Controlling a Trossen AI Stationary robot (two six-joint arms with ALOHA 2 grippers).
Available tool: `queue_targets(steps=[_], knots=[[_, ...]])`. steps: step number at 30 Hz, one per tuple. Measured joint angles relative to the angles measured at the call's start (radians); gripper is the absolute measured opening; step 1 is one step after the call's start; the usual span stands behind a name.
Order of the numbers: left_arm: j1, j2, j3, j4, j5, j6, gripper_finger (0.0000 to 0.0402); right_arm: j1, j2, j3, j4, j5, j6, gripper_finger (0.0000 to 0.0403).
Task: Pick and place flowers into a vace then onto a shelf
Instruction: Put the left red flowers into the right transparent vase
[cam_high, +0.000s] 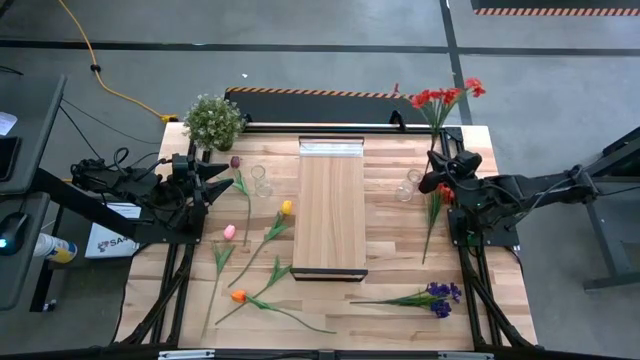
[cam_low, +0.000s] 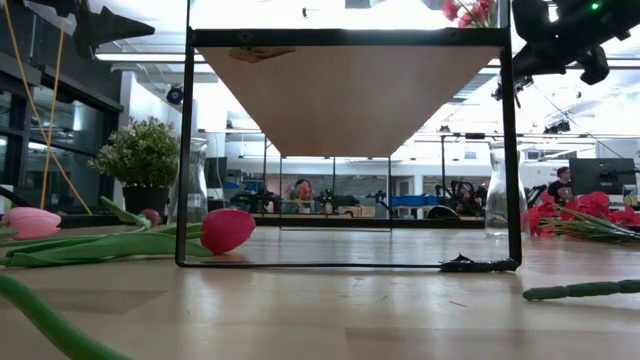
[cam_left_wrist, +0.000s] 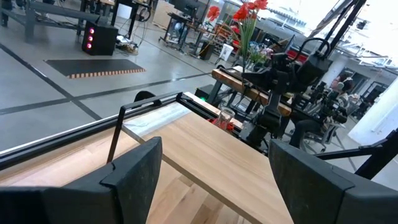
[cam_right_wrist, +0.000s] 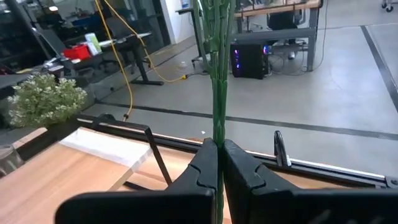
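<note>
right claw pinched on red flowers' stem, lifted upright to drop into vase | left claw wide, empty, waiting beside shelf

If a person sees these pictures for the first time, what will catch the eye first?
The red flowers stand out first: the right gripper, fingers shut on the green stems, holds them up at the table's right back corner, above a glass vase. Next comes the raised wooden shelf in the middle, with loose flowers lying to its left by the open left gripper.
</note>
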Motion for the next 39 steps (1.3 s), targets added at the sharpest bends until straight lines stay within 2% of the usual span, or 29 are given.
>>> queue_targets(steps=[9, 18, 22, 29, 39], knots=[[0.000, 0.000, 0.000, 0.000, 0.000, 0.000, 0.0326, 0.061, -0.106, -0.055, 0.021, -0.016, -0.004, 0.0001], [0.000, 0.000, 0.000, 0.000, -0.006, 0.000, 0.0326, 0.090, -0.104, -0.155, 0.330, 0.038, -0.238, 0.0001], [0.000, 0.000, 0.000, 0.000, -0.007, 0.000, 0.0326, 0.090, -0.104, -0.180, 0.394, 0.040, -0.305, 0.0002], [0.000, 0.000, 0.000, 0.000, -0.009, 0.000, 0.0326, 0.089, -0.104, -0.181, 0.362, 0.035, -0.305, 0.0002], [0.000, 0.000, 0.000, 0.000, -0.009, 0.000, 0.0326, 0.089, -0.104, -0.181, 0.285, 0.034, -0.196, 0.0002]])
